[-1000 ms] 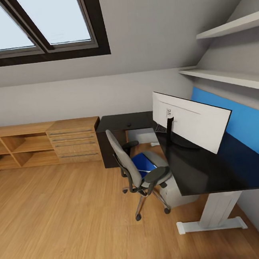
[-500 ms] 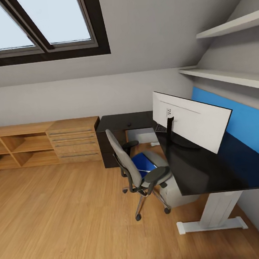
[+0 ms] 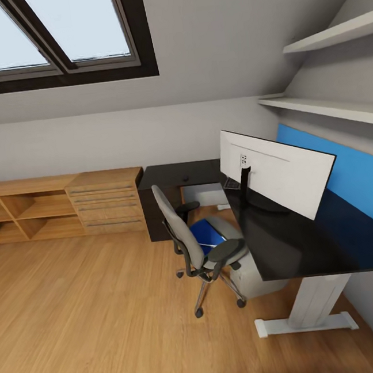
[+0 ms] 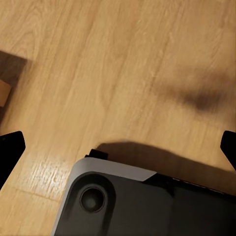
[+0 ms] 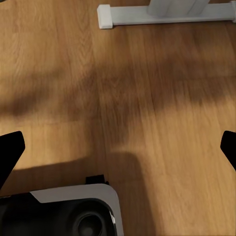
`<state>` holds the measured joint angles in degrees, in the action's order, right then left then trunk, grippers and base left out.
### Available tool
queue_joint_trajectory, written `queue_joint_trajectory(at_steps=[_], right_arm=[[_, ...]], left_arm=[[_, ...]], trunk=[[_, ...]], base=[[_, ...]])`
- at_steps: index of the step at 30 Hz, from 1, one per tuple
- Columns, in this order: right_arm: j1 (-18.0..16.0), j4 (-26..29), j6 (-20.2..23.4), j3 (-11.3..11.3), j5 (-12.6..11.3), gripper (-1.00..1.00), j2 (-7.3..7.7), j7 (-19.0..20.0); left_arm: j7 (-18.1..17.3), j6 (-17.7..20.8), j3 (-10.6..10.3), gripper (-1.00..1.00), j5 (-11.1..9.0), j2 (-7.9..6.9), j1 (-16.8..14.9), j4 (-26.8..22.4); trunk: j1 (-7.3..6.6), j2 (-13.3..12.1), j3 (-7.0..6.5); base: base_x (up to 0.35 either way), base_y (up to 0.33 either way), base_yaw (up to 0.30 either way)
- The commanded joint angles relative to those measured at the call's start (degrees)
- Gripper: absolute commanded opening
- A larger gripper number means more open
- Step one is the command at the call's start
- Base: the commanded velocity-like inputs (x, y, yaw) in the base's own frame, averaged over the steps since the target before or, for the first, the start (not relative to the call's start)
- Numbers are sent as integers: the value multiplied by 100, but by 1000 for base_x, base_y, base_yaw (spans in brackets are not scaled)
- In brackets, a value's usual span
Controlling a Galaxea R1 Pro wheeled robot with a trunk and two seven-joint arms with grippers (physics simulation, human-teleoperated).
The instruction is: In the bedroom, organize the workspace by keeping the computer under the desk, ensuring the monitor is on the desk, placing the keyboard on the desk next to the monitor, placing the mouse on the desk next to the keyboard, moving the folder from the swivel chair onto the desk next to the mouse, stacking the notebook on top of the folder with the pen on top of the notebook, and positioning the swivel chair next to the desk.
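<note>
The black L-shaped desk (image 3: 286,244) fills the right of the head view. On it stands the wide monitor (image 3: 278,176), white back toward me. A corner of the keyboard (image 3: 230,185) peeks out behind the monitor's stand. A small dark mouse (image 3: 186,179) lies on the desk's far wing. The grey swivel chair (image 3: 183,233) stands at the desk with the blue folder (image 3: 206,234) on its seat. The pale computer (image 3: 253,276) sits under the desk. Notebook and pen are out of view. My left gripper (image 4: 118,147) and right gripper (image 5: 118,152) hang open over the wooden floor, holding nothing.
Light wooden low cabinets (image 3: 67,206) line the far wall at left. White shelves (image 3: 328,109) and a blue panel (image 3: 359,172) run above the desk. The desk's white foot (image 3: 306,323) (image 5: 162,11) rests on the floor. My own base (image 4: 147,206) shows below both grippers.
The head view has shifted very slightly. None of the things has moved.
</note>
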<state>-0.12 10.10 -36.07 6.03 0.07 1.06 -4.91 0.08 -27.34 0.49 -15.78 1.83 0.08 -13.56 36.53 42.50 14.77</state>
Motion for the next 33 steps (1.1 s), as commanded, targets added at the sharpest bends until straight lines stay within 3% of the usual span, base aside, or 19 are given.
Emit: queue_joint_trajectory(at_steps=[1,33], right_arm=[[-2,1,-14,13,2,100,-1,-1],[-3,1,-14,13,2,100,-1,-1]], left_arm=[[1,-7,4,100,-13,2,1,-6],[1,18,4,100,-13,2,1,-2]], trunk=[[24,47,25],[727,1330,599]], base=[[0,0,0],[0,0,0]])
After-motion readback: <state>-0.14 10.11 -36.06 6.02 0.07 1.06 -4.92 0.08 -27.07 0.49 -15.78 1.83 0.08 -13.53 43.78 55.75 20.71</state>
